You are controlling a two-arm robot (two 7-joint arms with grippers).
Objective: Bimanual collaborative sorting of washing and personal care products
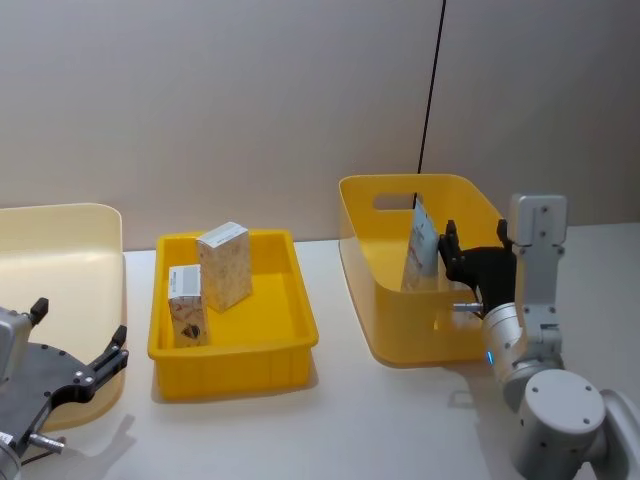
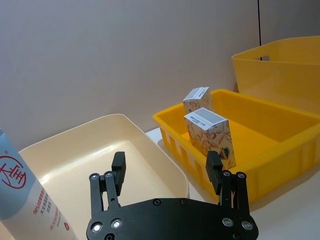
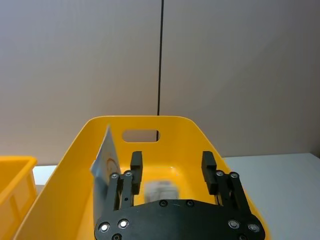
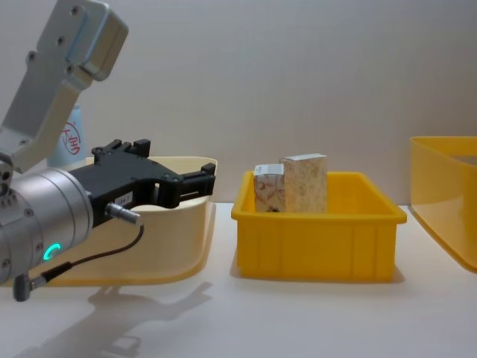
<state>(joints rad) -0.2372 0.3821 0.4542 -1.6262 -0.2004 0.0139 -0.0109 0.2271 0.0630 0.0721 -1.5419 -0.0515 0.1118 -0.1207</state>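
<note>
Reaching with spread, empty fingers at frame right, the right gripper (image 1: 447, 252) should centre squarely on the pale-blue tube (image 1: 421, 245) before clamping.

Even, soft indoor light from above, fairly bright; no harsh glare. Soft shadow on the table (image 4: 313, 321) just below the left gripper (image 4: 205, 179) in chest view, and a narrow one under the yellow tray (image 1: 232, 352). Focus ok in all views; the near arm housing in chest view is slightly soft. No obvious edge distortion.
</note>
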